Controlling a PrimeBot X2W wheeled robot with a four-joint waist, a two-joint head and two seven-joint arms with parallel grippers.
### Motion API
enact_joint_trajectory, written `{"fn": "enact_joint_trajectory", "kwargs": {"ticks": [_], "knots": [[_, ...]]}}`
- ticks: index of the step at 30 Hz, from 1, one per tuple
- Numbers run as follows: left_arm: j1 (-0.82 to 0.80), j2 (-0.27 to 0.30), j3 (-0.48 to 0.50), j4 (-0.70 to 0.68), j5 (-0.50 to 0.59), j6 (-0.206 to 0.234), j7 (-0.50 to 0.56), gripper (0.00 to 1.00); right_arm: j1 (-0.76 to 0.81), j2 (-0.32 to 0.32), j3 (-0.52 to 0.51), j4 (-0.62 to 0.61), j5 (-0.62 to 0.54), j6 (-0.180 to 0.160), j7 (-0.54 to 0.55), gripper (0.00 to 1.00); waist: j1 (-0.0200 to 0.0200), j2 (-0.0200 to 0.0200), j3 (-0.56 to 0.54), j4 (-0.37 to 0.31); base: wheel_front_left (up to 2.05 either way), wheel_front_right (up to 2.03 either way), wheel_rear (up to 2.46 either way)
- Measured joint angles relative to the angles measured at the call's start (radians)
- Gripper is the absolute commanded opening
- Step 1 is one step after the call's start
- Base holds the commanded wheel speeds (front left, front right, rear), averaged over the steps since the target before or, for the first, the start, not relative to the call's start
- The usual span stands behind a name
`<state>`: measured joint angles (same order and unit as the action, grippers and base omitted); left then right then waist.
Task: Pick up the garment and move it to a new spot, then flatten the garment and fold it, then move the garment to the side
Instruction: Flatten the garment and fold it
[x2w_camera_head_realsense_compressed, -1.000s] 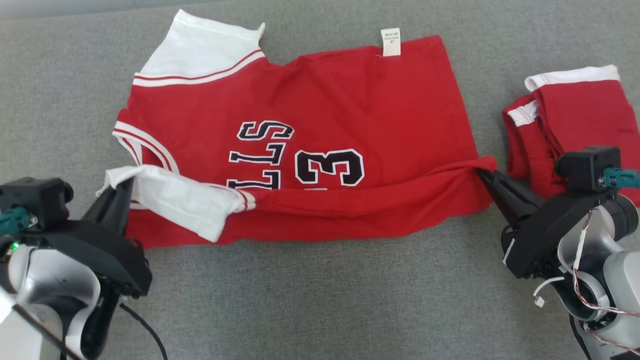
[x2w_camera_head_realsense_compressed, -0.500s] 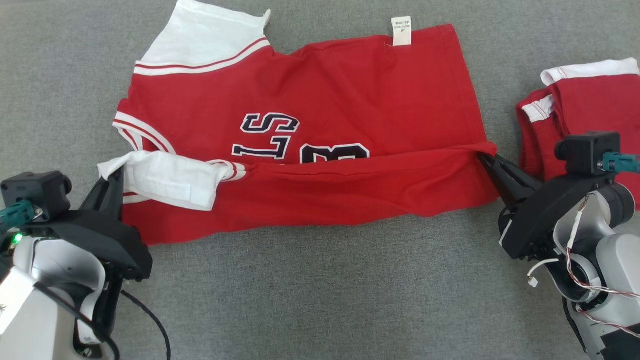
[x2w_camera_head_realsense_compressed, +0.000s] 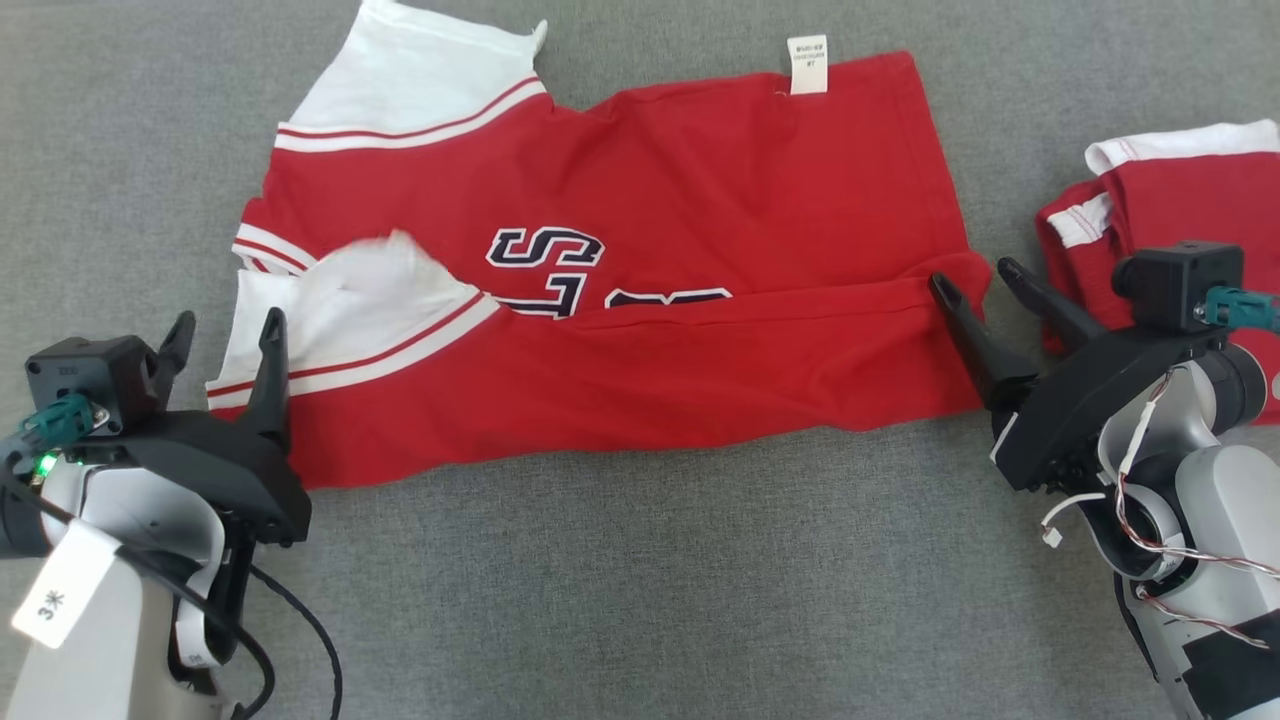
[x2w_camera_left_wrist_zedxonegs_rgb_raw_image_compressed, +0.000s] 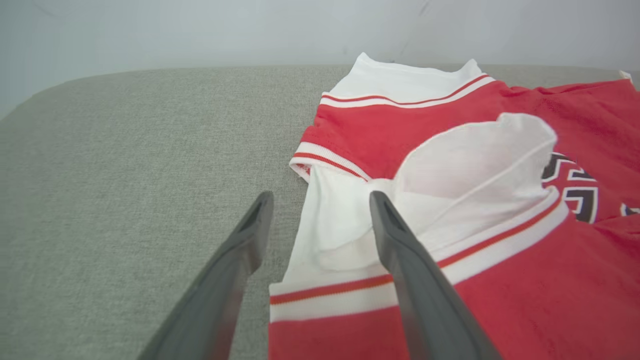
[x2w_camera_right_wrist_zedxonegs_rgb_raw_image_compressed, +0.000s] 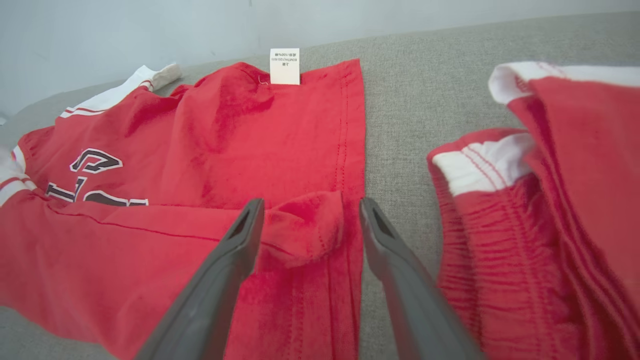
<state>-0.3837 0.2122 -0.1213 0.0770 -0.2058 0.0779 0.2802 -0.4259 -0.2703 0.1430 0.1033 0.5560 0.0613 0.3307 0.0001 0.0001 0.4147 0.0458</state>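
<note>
Where grey cloth (x2w_camera_head_realsense_compressed: 640, 600) spreads, jersey (x2w_camera_head_realsense_compressed: 700, 200), pale wall (x2w_camera_left_wrist_zedxonegs_rgb_raw_image_compressed: 200, 30)

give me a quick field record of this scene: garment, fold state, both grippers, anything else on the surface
garment: red jersey, white sleeves, lying on the grey cushion
fold state: near edge folded over the front, partly covering the lettering
left gripper: open, at the white sleeve, not gripping
right gripper: open, fingers either side of the folded hem corner
nearby: second red garment, folded, to the right, apart from the jersey
label: white tag at the far edge
</note>
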Motion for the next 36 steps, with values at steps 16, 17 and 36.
{"fn": "enact_joint_trajectory", "kwargs": {"ticks": [16, 17, 36], "knots": [[0.069, -0.040, 0.021, -0.065, 0.085, 0.029, -0.294, 1.00, 0.035, 0.021, -0.020, -0.015, -0.103, -0.028, -0.241, 1.00, -0.0002, -0.0001, -0.113, -0.009, 0.00, 0.00, 0.00], [0.085, -0.044, 0.020, -0.070, 0.091, 0.031, -0.314, 1.00, 0.050, 0.026, -0.024, -0.018, -0.115, -0.039, -0.267, 1.00, -0.0001, -0.0001, -0.125, -0.011, 0.00, 0.00, 0.00], [0.379, -0.062, -0.030, -0.105, 0.209, 0.042, -0.511, 1.00, 0.302, 0.123, -0.044, -0.046, -0.224, -0.151, -0.551, 1.00, -0.0003, -0.0002, -0.316, -0.072, 0.00, 0.00, 0.00]]}}
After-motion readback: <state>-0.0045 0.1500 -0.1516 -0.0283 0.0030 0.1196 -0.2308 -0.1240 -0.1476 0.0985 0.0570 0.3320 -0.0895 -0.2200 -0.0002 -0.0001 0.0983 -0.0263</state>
